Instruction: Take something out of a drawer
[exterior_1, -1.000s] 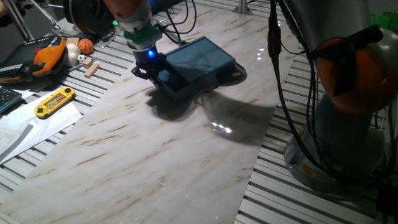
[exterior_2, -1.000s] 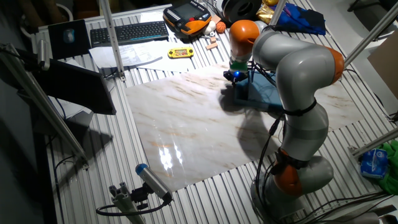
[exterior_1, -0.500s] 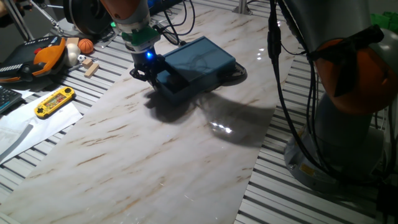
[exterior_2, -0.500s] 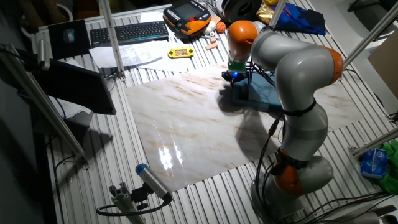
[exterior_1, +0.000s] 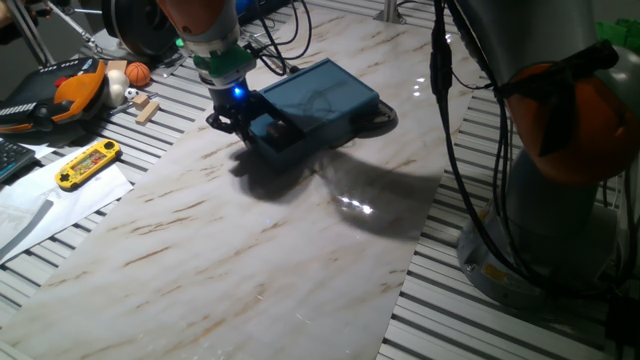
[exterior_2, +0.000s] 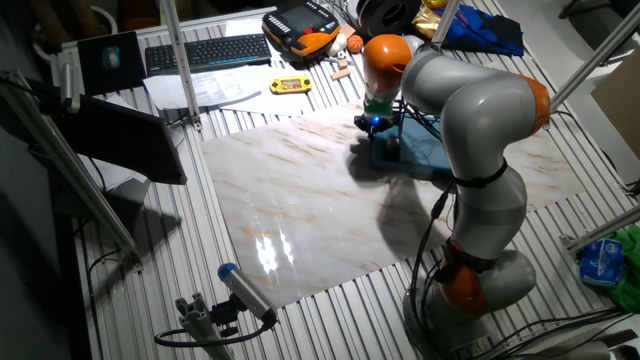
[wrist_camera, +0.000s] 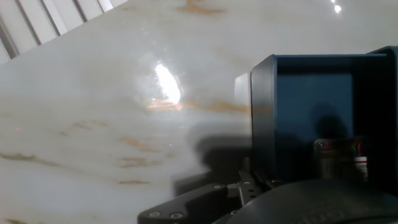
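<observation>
The drawer (exterior_1: 272, 137) stands pulled out of the flat dark blue box (exterior_1: 325, 92) toward the lower left. My gripper (exterior_1: 234, 116) hangs over the drawer's front end, its blue light on. The hand view looks down into the drawer (wrist_camera: 311, 99). The something (wrist_camera: 339, 158), a small packet with a red and white pattern, lies on its floor near the bottom right. My gripper holds the drawer at its front wall. One dark finger (wrist_camera: 193, 208) shows low in that view; I cannot make out the jaws. The other fixed view has the gripper (exterior_2: 372, 122) left of the box (exterior_2: 425, 152).
The box rests on a marble board (exterior_1: 250, 260) laid over a slatted table. A yellow handheld game (exterior_1: 88, 163), a wooden block (exterior_1: 147, 109) and an orange ball (exterior_1: 138, 73) lie to the left. The robot's base (exterior_1: 560, 200) and its cables stand at the right.
My gripper has crept a little to the left, away from the box, and the drawer's front end appears to have come slightly further out with it.
</observation>
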